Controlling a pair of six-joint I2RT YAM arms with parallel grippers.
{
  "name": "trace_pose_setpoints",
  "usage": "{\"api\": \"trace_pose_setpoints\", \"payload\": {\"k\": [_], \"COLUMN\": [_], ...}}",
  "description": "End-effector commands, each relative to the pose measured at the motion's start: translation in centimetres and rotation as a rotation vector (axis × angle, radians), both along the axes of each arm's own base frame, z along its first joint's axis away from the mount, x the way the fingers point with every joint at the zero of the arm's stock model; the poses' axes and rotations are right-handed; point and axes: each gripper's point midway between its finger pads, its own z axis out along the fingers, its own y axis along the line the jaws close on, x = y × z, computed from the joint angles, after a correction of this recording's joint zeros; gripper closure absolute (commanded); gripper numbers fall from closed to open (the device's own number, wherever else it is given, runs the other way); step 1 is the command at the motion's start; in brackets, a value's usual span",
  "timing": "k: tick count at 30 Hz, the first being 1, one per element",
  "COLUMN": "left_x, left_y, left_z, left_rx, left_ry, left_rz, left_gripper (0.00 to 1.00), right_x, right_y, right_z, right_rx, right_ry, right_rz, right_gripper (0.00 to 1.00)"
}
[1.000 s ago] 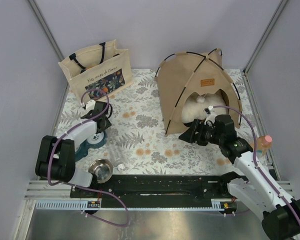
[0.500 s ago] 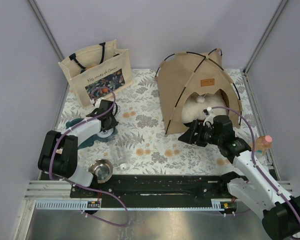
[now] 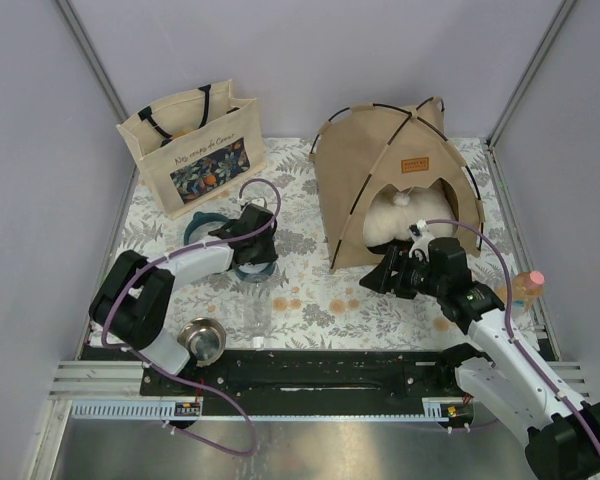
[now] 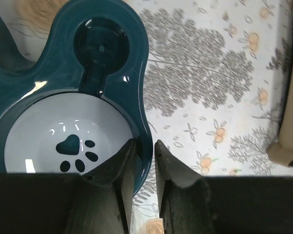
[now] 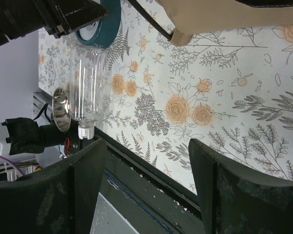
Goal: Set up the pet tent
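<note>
Pet tent (image 3: 375, 175) stands at the worktop's (image 3: 300, 215) far right corner. The left wrist view shows the left tool (image 4: 144, 146) pinching the teal bowl's (image 4: 136, 87) rim; the right tool (image 5: 146, 161) is spread wide.

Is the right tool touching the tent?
Apart. Right wrist view: the open right tool is at the bottom, the tent edge at the top, with bare floral mat between them.

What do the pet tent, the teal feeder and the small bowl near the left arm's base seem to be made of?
Pet tent: matte tan cloth, seams and soft folds, probably canvas.
Teal feeder: glossy moulded plastic, by its sharp highlights.
Small bowl: likely polished steel, mirror-like.
</note>
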Motion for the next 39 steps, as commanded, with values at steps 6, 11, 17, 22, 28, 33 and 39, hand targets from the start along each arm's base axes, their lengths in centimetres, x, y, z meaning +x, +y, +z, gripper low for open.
{"api": "trace_pose_setpoints", "payload": {"k": [6,11,17,22,28,33,39], "left_x": [0.2,0.2,-5.3,-11.1,-13.1,-13.4,-13.3], "left_y": [-1.3,-1.9,-2.9,-6.3,-9.0,-9.5,-10.2], "left_z": [6.1,11.7,9.8,5.4,3.4,1.1,0.8], "left_rx": [-0.065,-0.104,-0.124,-0.172,-0.074,0.129,0.155], "left_ry": [-0.147,-0.236,-0.158,-0.087,-0.085,-0.046,-0.060], "left_rz": [-0.058,-0.109,-0.154,-0.230,-0.209,-0.163,-0.127], "left_gripper": [0.52,0.36,0.17,0.07,0.01,0.01,0.08], "right_x": [0.3,0.3,0.3,0.2,0.2,-0.1,-0.1], "right_y": [-0.7,-0.5,-0.1,0.8,0.6,0.6,0.4], "right_z": [-0.9,-1.6,-2.0,-2.4,-5.0,-5.2,-3.8], "right_rx": [-0.096,-0.127,-0.166,-0.164,-0.241,-0.248,-0.269], "right_ry": [-0.021,-0.010,-0.023,-0.027,0.012,0.004,-0.052], "right_rz": [-0.025,-0.024,-0.022,-0.023,-0.050,-0.053,-0.047], "right_gripper": [0.24,0.22,0.18,0.28,0.33,0.30,0.23]}}
